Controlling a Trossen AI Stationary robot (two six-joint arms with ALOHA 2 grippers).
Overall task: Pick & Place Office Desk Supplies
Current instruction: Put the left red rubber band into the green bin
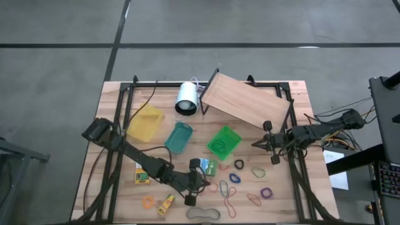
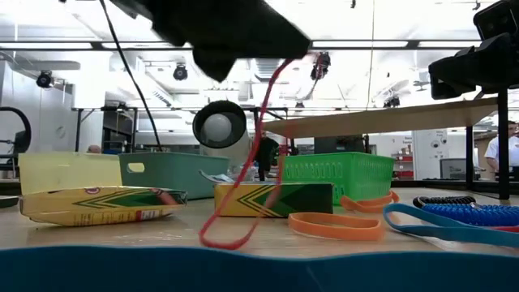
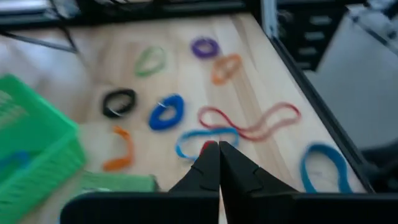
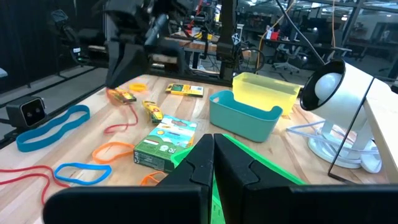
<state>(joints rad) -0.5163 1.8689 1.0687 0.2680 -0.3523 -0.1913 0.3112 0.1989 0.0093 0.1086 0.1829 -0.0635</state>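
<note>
My left gripper (image 1: 199, 183) hangs above the table's near middle, shut on a thin red rubber band (image 2: 261, 146). Under and around it lie a green-and-white packet (image 1: 206, 167), a yellow box (image 1: 142, 174), a yellow tube (image 1: 165, 203) and loose bands: blue (image 3: 166, 112), black (image 3: 118, 102), purple (image 3: 205, 46), orange (image 3: 225, 67), and a long red one (image 3: 249, 121). My right gripper (image 4: 213, 149) waits shut near the table's right edge (image 1: 270, 144), holding nothing. My left gripper pinches the red band's top part (image 2: 285, 62) between its two fingertips (image 3: 208, 163). The fingers slant forward and down. The band hangs slack below them as a long loop, and its lower end (image 2: 231, 241) rests on the table.
At mid-table stand a green basket (image 1: 223, 142), a teal bin (image 1: 178, 137) and a yellow bin (image 1: 145, 123). Behind them are a white cylinder (image 1: 186, 98) and a slanted wooden board (image 1: 247, 103). A blue band (image 1: 203, 214) lies at the near edge.
</note>
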